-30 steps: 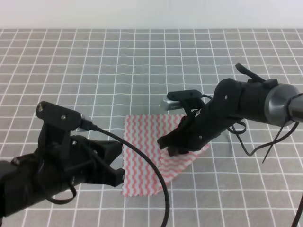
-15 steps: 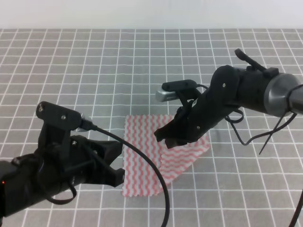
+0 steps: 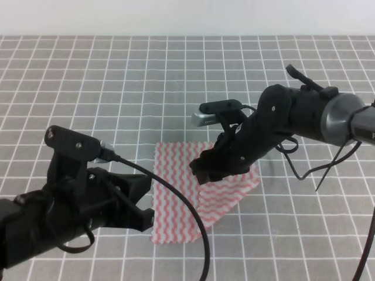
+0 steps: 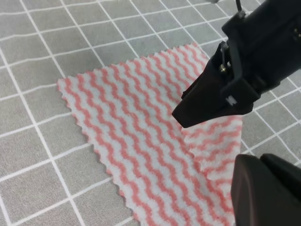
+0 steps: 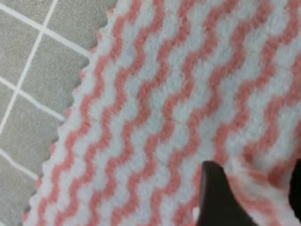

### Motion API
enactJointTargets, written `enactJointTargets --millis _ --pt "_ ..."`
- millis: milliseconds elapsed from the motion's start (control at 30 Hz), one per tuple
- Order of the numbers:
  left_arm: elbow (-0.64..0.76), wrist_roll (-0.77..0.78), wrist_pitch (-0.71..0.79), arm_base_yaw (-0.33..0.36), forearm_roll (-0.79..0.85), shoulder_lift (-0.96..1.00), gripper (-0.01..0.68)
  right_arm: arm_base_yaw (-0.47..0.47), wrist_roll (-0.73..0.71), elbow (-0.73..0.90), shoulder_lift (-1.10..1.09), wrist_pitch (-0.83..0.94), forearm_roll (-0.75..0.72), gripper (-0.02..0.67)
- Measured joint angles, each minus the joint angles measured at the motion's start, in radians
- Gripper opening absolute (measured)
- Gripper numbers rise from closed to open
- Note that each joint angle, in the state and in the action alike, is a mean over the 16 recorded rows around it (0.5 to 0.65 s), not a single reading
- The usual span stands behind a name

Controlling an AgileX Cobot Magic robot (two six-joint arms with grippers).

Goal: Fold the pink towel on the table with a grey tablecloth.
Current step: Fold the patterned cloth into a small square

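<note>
1. You see the pink towel (image 3: pixel 193 193) lying on the table with a grey tablecloth (image 3: pixel 117 88), just in front of centre, its right side doubled into a raised flap.
2. Your right gripper (image 3: pixel 202 171) sits over the towel's middle; the right wrist view shows a bit of cloth bunched between its dark fingertips (image 5: pixel 214 197), but they stand apart, not pinching the fold.
3. Your left gripper (image 3: pixel 143 218) hangs at the towel's left edge, low; whether it's spread or pressed together, you cannot tell.
4. Scalloped left and far edges (image 4: pixel 66 94) lie flat on the grid.
5. Behind the towel there's open grey cloth.
</note>
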Motion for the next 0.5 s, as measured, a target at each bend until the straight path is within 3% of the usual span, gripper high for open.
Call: enactJointTargets --millis 200,500 --pt "0.000 0.000 0.000 0.000 0.000 0.000 -0.002 0.002 -0.007 -0.001 0.007 -0.020 0.002 0.311" --pt "-0.001 0.004 -0.003 0.000 -0.001 0.001 -0.002 0.015 -0.014 -0.005 0.025 -0.018 0.003 0.319"
